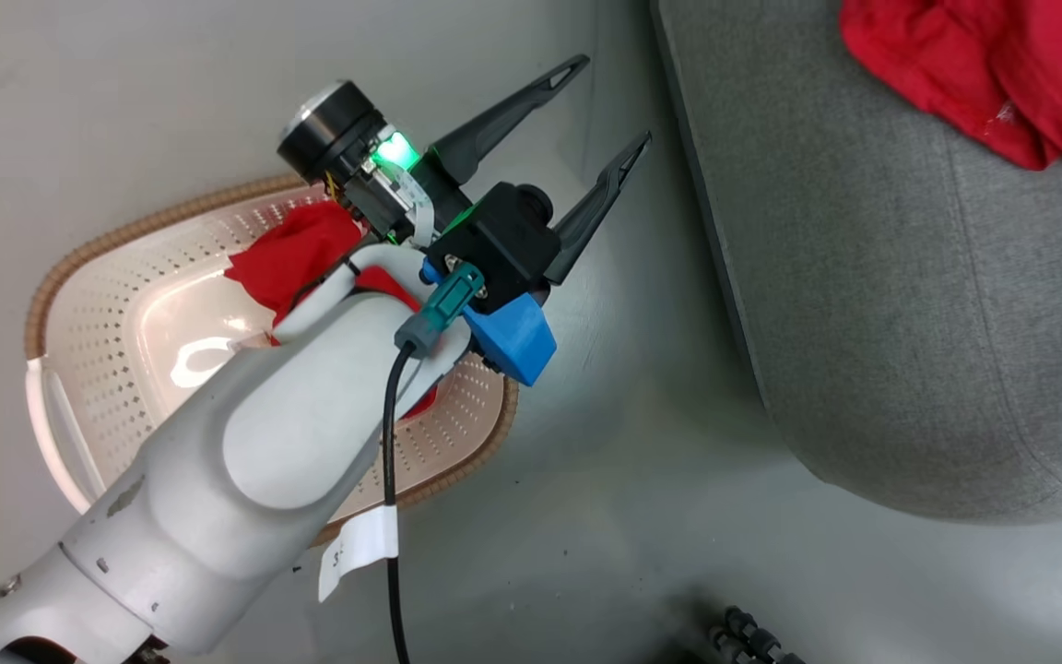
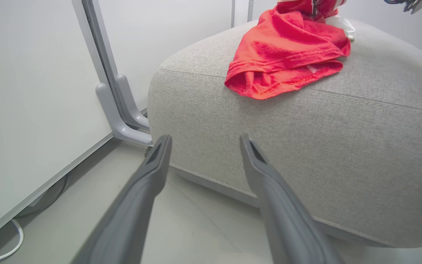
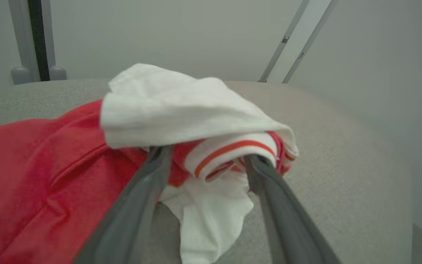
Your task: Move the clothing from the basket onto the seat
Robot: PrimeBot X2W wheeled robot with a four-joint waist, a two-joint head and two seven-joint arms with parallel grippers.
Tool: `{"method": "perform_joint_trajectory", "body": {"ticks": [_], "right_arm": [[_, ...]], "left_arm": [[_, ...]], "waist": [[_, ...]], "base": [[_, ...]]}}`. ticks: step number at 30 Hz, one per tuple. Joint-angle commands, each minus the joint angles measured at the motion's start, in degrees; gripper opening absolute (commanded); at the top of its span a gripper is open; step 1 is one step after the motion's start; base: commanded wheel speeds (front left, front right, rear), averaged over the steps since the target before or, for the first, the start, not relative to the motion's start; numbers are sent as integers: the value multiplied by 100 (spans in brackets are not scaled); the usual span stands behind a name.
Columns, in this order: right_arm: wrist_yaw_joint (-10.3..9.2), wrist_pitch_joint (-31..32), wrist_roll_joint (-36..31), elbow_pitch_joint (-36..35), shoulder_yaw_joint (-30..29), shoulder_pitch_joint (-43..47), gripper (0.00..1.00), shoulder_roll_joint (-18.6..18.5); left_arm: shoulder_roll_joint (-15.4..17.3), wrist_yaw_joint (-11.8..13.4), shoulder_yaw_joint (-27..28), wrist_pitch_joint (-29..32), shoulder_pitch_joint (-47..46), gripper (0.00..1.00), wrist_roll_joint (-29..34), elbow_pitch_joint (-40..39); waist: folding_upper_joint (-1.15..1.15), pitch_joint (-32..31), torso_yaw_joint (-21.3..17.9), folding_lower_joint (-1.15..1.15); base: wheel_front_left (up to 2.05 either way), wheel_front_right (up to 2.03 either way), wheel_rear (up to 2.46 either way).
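Note:
The basket [image 1: 88, 258] sits on the floor at the left, with red clothing [image 1: 296, 249] in it, partly hidden by my left forearm. My left gripper [image 1: 609, 101] hangs open and empty beyond the basket's far rim, its fingers pointing at the seat [image 1: 909, 277]. More red clothing [image 1: 983, 65] lies on the seat's top. In the left wrist view my left gripper [image 2: 205, 141] faces the seat's side [image 2: 306, 146], below a red garment [image 2: 288, 51]. My right gripper [image 3: 205, 154] is open over the seat [image 3: 343, 146], and a red and white garment [image 3: 31, 165] lies bunched at its fingertips.
Grey floor [image 1: 623, 461] separates the basket from the seat. A white panel with a grey bracket foot [image 2: 123, 121] stands left of the seat, and a cable [image 2: 13, 245] runs along the floor by it. A dark ribbed part [image 1: 743, 636] shows at the bottom edge.

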Motion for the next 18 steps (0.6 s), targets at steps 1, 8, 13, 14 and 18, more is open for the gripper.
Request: {"method": "perform_joint_trajectory", "body": {"ticks": [1, 8, 13, 14, 18], "right_arm": [[1, -20, 44, -81, 25, 164, 100, 3], [1, -21, 127, -633, 201, 1208, 100, 150], [1, -21, 138, -1124, 509, 1760, 100, 286], [1, -21, 132, -1236, 593, 1831, 100, 307], [1, -20, 131, -1637, 1033, 2079, 100, 384]], "left_arm": [[-11, 19, -2, -52, 60, 100, -46, 43], [-166, 121, 110, -316, 367, 100, -260, 295], [-267, 254, 359, -400, 702, 100, -481, 447], [-280, 289, 423, -405, 765, 100, -515, 453], [-293, 415, 852, -410, 1102, 100, -578, 224]], "waist": [[0, -139, 2, 0], [0, -845, 12, 0], [0, -1425, 93, 0], [0, -1544, 127, 0], [0, -1945, 309, 0]], "base": [[0, 0, 0], [0, 0, 0], [0, 0, 0], [0, 0, 0], [0, 0, 0]]}}
